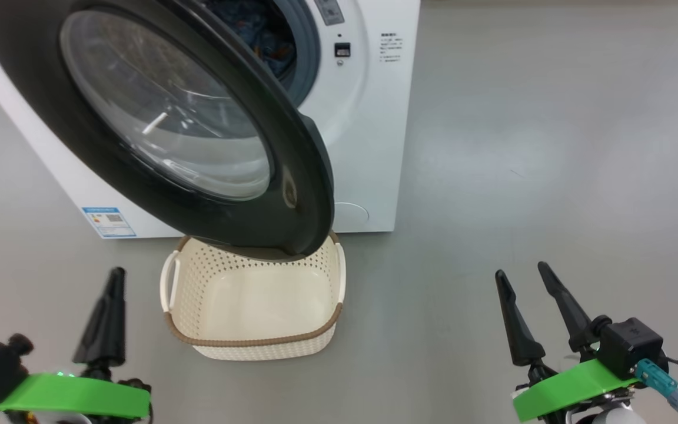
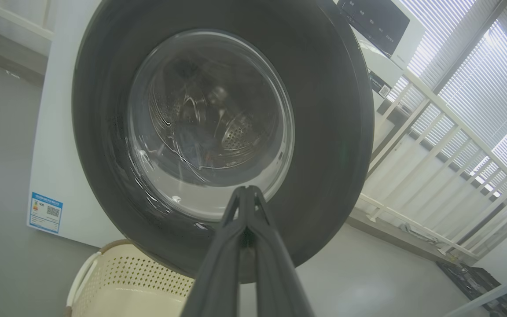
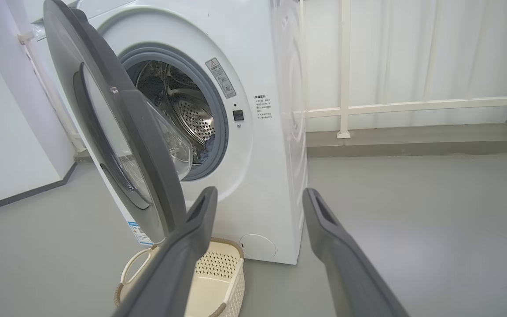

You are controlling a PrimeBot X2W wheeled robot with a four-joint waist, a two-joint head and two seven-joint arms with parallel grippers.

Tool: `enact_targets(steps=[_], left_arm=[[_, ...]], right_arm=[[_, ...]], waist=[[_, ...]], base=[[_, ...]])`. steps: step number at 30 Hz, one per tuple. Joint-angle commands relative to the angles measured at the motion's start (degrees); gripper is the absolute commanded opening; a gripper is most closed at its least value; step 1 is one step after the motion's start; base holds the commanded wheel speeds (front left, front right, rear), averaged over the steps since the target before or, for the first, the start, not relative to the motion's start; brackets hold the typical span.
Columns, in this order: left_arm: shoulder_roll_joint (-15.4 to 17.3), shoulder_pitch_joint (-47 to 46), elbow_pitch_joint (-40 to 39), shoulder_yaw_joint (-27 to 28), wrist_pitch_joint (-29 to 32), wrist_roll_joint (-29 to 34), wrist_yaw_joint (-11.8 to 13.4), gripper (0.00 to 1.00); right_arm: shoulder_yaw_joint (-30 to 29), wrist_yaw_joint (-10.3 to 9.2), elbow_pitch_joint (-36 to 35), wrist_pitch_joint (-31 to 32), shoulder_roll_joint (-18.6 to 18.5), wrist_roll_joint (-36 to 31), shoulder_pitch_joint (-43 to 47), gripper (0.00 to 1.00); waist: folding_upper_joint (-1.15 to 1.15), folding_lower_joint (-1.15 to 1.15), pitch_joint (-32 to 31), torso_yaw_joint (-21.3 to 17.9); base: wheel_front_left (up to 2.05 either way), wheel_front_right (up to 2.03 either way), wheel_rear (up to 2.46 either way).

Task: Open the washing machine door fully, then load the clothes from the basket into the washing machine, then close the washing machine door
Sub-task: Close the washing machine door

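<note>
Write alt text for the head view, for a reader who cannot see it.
A white washing machine stands with its black-rimmed door partly open over an empty-looking cream basket on the floor. Blue clothes show inside the machine. The left hand is shut, the right hand open, both holding nothing.

Bare laundry corner: white washing machine (image 3: 275, 176), grey floor (image 3: 412, 220), white railing (image 3: 412, 106), window blinds (image 2: 478, 79).

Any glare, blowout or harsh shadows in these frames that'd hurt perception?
Head view: light streaks on the washing machine door glass, soft sheen on the floor. Left wrist view: window blinds blown out, door rim dark. Right wrist view: even light, no harsh shadows.
</note>
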Motion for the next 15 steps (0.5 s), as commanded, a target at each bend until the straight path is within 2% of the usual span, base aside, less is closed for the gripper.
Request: enact_targets(steps=[1,5,9,11,12,13,15], left_arm=[[0.46,-1.31,-1.32,3.62,-0.54,3.28,-0.17,0.0],[-2.96,0.92,-1.6,8.3,-0.57,17.12,-0.17,0.0],[-4.81,3.17,-1.9,9.54,-0.58,26.91,-0.17,0.0],[-5.32,3.92,-1.56,9.08,-0.58,29.4,-0.17,0.31],[-5.51,4.22,-1.33,8.75,-0.58,30.0,-0.17,0.79],[-5.45,4.51,-0.97,8.34,-0.58,30.71,-0.17,1.0],[-5.51,4.82,-0.56,7.75,-0.58,31.3,-0.17,1.0]], right_arm=[[1.72,0.09,-1.45,-0.68,0.12,0.0,0.13,1.0],[2.28,0.09,-1.36,-0.68,0.12,0.13,0.57,1.0],[2.39,0.09,-1.25,-0.68,0.12,0.36,0.72,1.0],[2.38,0.09,-1.13,-0.68,0.12,0.36,0.79,1.0],[2.38,0.09,-1.07,-0.68,0.12,0.35,0.83,1.0],[2.4,0.09,-1.02,-0.68,0.12,0.36,0.87,1.0],[2.47,0.09,-0.91,-0.68,0.12,0.38,0.92,1.0]], waist=[[0.0,0.0,-0.97,1.24],[0.0,0.0,-1.44,2.1],[0.0,0.0,-1.87,2.69],[0.0,0.0,-2.07,2.98],[0.0,0.0,-2.17,3.1],[0.0,0.0,-2.24,3.2],[0.0,0.0,-2.36,3.36]], base=[[0.0,0.0,0.0],[0.0,0.0,0.0],[0.0,0.0,0.0],[0.0,0.0,0.0],[0.0,0.0,0.0],[0.0,0.0,0.0],[0.0,0.0,0.0]])
